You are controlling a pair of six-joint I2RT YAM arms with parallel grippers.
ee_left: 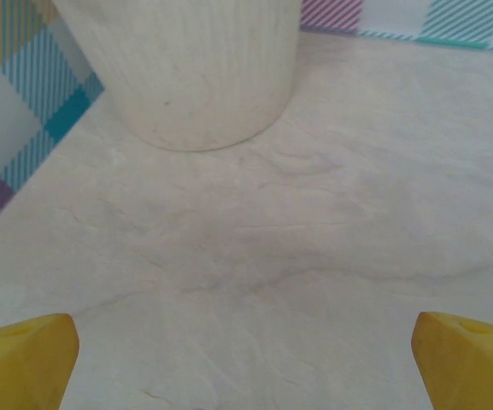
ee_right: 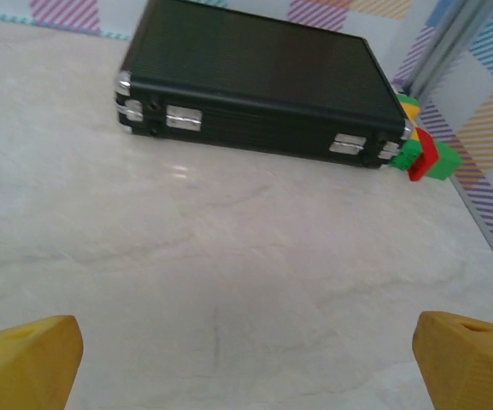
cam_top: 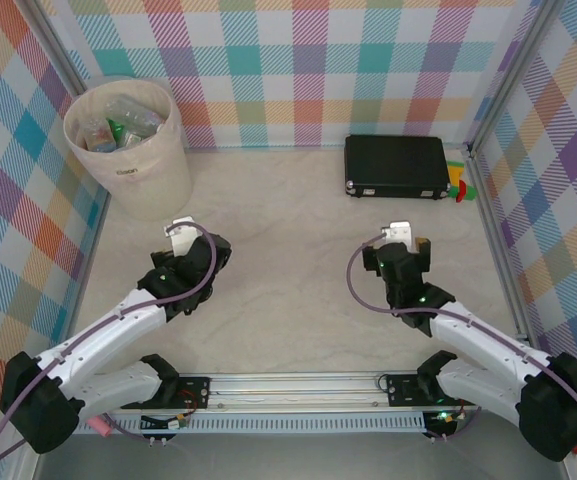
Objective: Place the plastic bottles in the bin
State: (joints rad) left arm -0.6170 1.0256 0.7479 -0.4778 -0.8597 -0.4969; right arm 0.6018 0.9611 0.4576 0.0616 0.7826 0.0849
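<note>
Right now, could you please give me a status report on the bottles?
Left fingers and right fingers open, empty. Plastic bottles inside bin, far left. Black case far right, away from bin.

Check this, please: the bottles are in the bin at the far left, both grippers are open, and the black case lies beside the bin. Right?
Not quite: the black case lies at the far right, apart from the bin, as the top view shows. The bottles are in the bin, and the left gripper and right gripper are open.
</note>
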